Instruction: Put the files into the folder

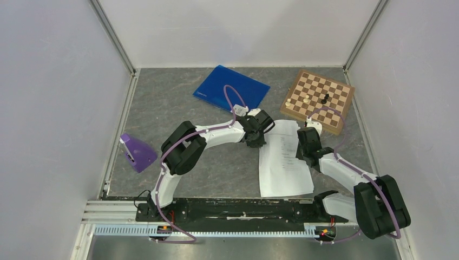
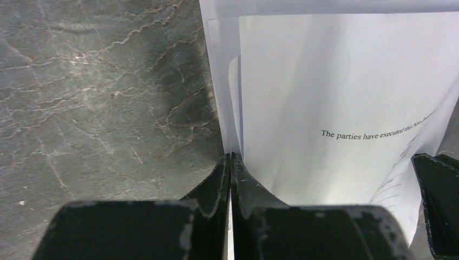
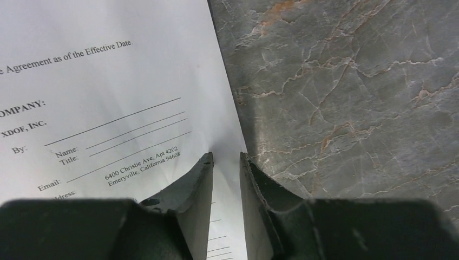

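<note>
The files [image 1: 284, 162] are a small stack of white sheets lying on the grey table between my two arms, the top one printed with black text. My left gripper [image 1: 258, 142] is shut on the stack's left edge, and the left wrist view shows the fingers pressed together [image 2: 231, 157] on the sheets [image 2: 325, 97]. My right gripper [image 1: 301, 153] is over the stack's right edge. In the right wrist view its jaws stand a little apart [image 3: 226, 157] with the paper's edge [image 3: 108, 65] between them. The blue folder [image 1: 231, 88] lies flat and shut at the back, apart from both grippers.
A brown chessboard [image 1: 319, 100] with a few pieces lies at the back right, close to the right wrist. A purple object [image 1: 138, 153] sits at the left edge. White walls enclose the table on three sides.
</note>
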`<action>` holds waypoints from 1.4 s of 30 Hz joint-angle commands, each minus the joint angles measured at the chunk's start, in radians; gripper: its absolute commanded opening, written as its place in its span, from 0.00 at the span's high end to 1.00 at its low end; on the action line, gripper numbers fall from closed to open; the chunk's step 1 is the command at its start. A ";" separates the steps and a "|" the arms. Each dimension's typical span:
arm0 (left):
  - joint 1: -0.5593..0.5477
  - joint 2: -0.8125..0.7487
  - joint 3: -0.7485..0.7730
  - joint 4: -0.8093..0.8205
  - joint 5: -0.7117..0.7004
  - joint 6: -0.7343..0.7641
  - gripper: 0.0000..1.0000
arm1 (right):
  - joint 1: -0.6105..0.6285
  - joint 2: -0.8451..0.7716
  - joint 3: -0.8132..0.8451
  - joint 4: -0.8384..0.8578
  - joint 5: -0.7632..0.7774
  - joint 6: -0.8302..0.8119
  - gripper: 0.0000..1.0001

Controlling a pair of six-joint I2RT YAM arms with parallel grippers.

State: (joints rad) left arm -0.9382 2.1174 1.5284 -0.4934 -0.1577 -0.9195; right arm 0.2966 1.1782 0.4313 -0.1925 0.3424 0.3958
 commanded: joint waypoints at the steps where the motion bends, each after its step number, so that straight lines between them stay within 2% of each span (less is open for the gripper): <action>1: -0.002 -0.034 -0.018 -0.069 -0.069 0.063 0.91 | -0.008 -0.009 0.008 -0.088 0.039 -0.003 0.73; 10: 0.012 -0.112 -0.020 -0.067 -0.084 0.133 0.78 | -0.009 -0.020 0.019 -0.104 0.048 0.003 0.67; 16: 0.031 -0.163 -0.023 -0.056 -0.060 0.171 0.71 | -0.008 -0.057 0.072 -0.154 0.047 -0.001 0.52; 21: 0.068 -0.239 -0.063 -0.046 -0.042 0.194 0.66 | -0.009 -0.084 0.190 -0.198 0.009 -0.036 0.38; 24: 0.093 -0.290 -0.105 -0.037 -0.021 0.197 0.66 | -0.005 -0.049 0.283 -0.192 -0.062 -0.051 0.36; 28: 0.141 -0.382 -0.184 -0.028 -0.004 0.189 0.66 | 0.019 0.065 0.363 -0.030 -0.281 -0.001 0.37; 33: 0.212 -0.529 -0.323 -0.025 0.031 0.204 0.66 | 0.080 0.312 0.482 0.222 -0.428 0.148 0.37; 38: 0.272 -0.654 -0.433 -0.039 0.046 0.228 0.66 | 0.091 0.481 0.483 0.508 -0.470 0.357 0.38; 42: 0.292 -0.700 -0.471 -0.054 0.066 0.246 0.66 | 0.099 0.545 0.465 0.647 -0.441 0.444 0.41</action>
State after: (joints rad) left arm -0.6586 1.4727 1.0847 -0.5453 -0.1265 -0.7334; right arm 0.3908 1.6886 0.8917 0.1871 -0.0837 0.6861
